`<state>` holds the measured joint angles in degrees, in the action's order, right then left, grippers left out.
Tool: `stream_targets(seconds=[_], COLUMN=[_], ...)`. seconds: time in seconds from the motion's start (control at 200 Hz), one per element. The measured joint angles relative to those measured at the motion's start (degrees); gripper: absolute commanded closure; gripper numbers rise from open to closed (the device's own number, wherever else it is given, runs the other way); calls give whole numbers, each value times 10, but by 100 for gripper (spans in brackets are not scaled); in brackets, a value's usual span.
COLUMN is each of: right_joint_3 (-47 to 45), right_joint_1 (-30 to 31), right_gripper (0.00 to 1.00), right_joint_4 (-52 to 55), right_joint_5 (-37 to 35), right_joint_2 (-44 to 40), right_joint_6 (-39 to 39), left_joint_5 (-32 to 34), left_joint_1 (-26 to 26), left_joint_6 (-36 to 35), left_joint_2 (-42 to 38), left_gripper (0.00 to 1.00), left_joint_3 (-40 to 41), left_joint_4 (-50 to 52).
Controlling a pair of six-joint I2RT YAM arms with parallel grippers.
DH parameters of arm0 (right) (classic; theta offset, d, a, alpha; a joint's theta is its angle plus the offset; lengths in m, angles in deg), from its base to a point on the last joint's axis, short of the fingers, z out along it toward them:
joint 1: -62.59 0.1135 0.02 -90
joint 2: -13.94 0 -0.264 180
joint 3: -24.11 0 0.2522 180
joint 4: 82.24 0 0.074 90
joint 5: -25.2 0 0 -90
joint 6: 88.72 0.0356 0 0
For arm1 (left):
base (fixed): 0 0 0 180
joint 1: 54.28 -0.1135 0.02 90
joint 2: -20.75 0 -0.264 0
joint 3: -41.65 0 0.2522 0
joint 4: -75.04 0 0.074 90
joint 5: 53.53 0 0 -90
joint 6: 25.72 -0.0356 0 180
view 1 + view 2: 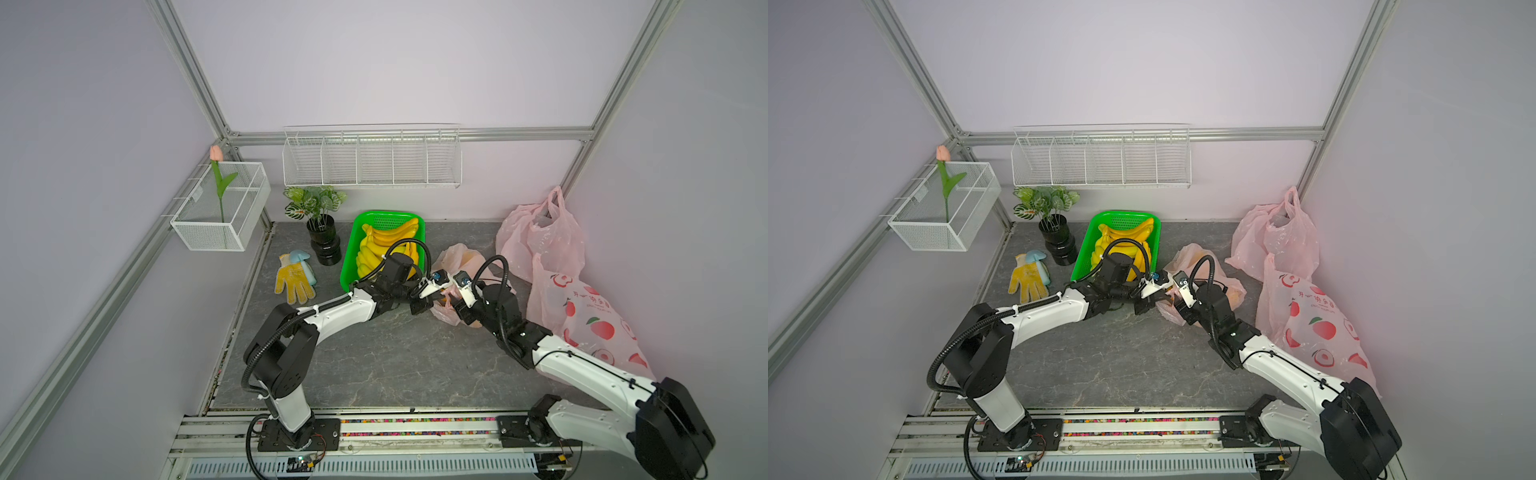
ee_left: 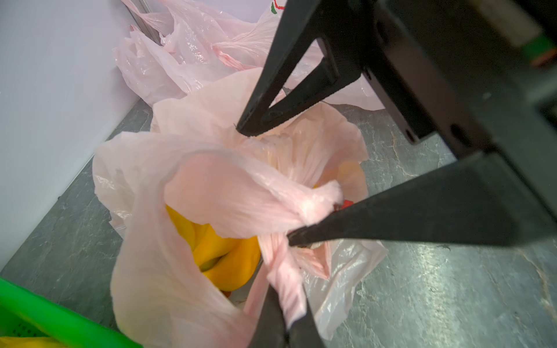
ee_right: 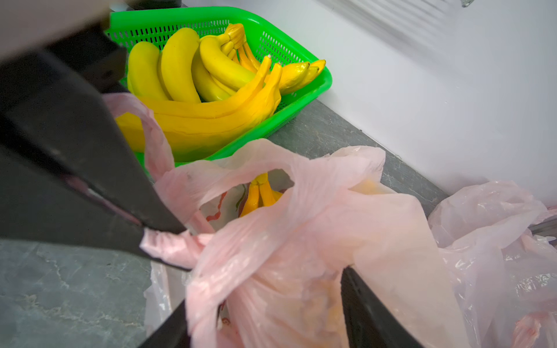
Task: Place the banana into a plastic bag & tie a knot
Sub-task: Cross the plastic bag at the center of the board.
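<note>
The yellow banana bunch (image 2: 223,259) lies inside the translucent pink plastic bag (image 2: 156,271), directly under both grippers. The left gripper (image 2: 286,319) is clamped tight on a twisted bag handle (image 2: 283,271). The right gripper (image 3: 265,295) stands wide apart, straddling loose plastic and closed on nothing. Beneath them lies a dark grey marbled tabletop (image 1: 395,365). A green plastic basket (image 1: 350,253) sits just beyond the left gripper, with pale lilac walls (image 1: 395,62) around.

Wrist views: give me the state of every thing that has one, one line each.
left gripper: shut on the bag handle.
right gripper: open, fingers spread either side of the bag's loose top.
plastic bag: mouth open, not knotted.
banana: inside the plastic bag.
green basket: filled with more bananas.
spare bags: crumpled by the wall.
</note>
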<state>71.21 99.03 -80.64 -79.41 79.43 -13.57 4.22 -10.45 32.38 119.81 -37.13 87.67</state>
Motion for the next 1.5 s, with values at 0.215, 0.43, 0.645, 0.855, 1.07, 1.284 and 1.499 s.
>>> stream_targets(seconds=[0.215,0.43,0.645,0.855,1.07,1.284,1.499], right_joint_3=[-28,-56,-56,-51,-47,-47,-36], right_joint_1=[12,43,50,50,49,44,24], right_gripper=[31,28,26,27,25,17,19], right_joint_4=[-59,-45,-40,-58,-56,-14,40], right_joint_5=[-27,-27,-30,-70,-64,-20,16], right_joint_2=[9,9,13,38,27,-39,-63], right_joint_6=[-4,-34,-57,-69,-68,-43,-20], left_joint_5=[-11,-28,-44,-60,-57,-46,-42], left_joint_1=[-7,-9,-7,-7,-7,-7,-7], left_joint_6=[3,14,15,15,13,12,6], left_joint_2=[0,0,1,2,5,17,18], left_gripper=[99,99,99,98,98,98,98], left_joint_3=[0,-10,-29,-30,-30,-30,-30], left_joint_4=[7,-21,-27,-33,-33,-33,-32])
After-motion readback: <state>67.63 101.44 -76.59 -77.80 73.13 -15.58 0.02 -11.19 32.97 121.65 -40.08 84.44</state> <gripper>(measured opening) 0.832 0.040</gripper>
